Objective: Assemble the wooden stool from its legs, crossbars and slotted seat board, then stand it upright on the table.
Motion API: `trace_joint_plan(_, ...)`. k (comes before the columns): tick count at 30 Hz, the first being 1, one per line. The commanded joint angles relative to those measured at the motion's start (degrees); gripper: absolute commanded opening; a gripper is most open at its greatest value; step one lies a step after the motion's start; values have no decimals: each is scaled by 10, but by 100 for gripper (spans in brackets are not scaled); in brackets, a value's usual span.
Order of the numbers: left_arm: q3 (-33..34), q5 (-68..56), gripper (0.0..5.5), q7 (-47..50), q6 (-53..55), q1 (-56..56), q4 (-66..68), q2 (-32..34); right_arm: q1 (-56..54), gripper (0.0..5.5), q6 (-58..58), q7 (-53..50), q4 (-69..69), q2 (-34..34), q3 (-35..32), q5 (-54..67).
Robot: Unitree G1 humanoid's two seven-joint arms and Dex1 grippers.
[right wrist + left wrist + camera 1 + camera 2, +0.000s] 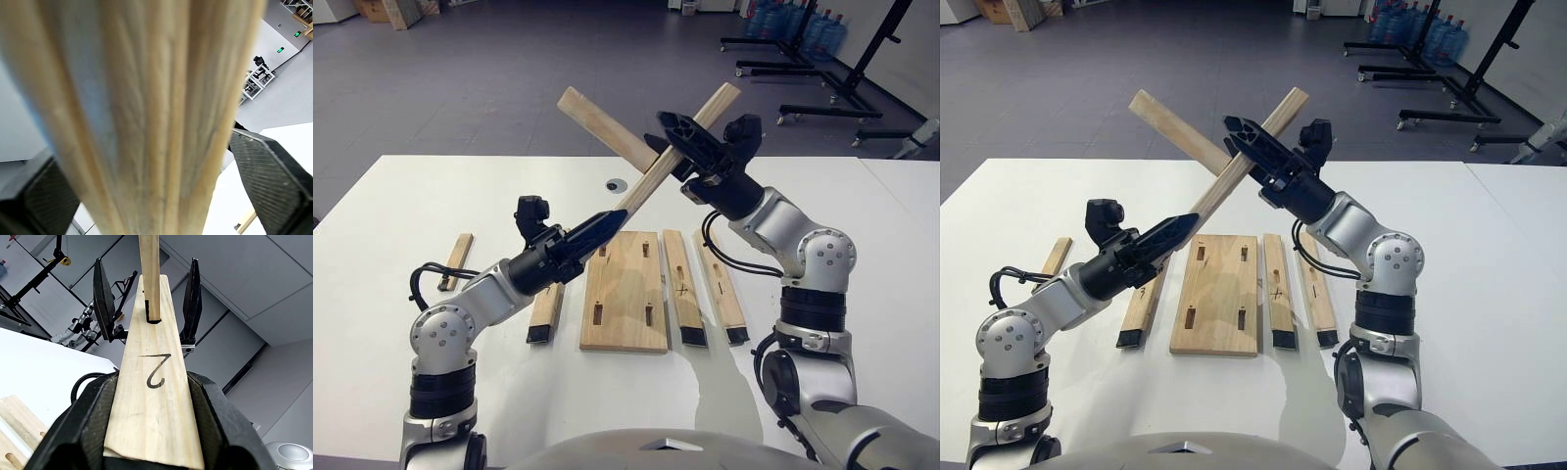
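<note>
My left gripper (612, 220) is shut on the lower end of a long wooden leg (705, 117) marked "2", held slanting up and away above the table. My right gripper (671, 130) is open around the leg, near a crossbar (597, 119) that crosses the leg in mid-air. In the left wrist view the crossbar (149, 274) sits in the slot at the leg's (154, 396) far end. Wood of the leg (146, 117) spans the right wrist view between the black pads (266, 171). The slotted seat board (625, 291) lies flat on the table below.
Two legs (683, 287) (722, 284) with black feet lie right of the seat board, and another leg (546, 311) lies left of it. A short crossbar (457, 259) rests at the far left. The white table (401, 206) has a round hole (617, 184).
</note>
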Motion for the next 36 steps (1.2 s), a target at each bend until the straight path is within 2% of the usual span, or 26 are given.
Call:
trace_joint_plan(1,-5,-6,202,4,-6,0,-6,5,6,382,-3,-11,-9,1,1,-4)
trace_joint_plan(7,-7,-6,202,5,-7,-3,-5,7,18,260,-3,-15,-17,1,3,-2)
trace_joint_plan(10,-7,-5,202,4,-7,-2,-3,9,18,216,-6,-16,-20,0,0,1)
trace_joint_plan(19,-16,11,202,4,-16,14,-16,13,18,207,-13,-15,-31,-5,-5,2)
trace_joint_plan(20,-17,15,238,3,-18,17,-18,14,19,207,-15,-14,-34,-6,-5,-1)
trace_joint_plan(30,-9,5,386,22,-17,22,-12,25,23,206,-34,14,-48,-26,-6,-47)
trace_joint_plan(36,4,101,468,44,-31,61,67,60,-3,206,-42,77,-7,-88,-26,-103)
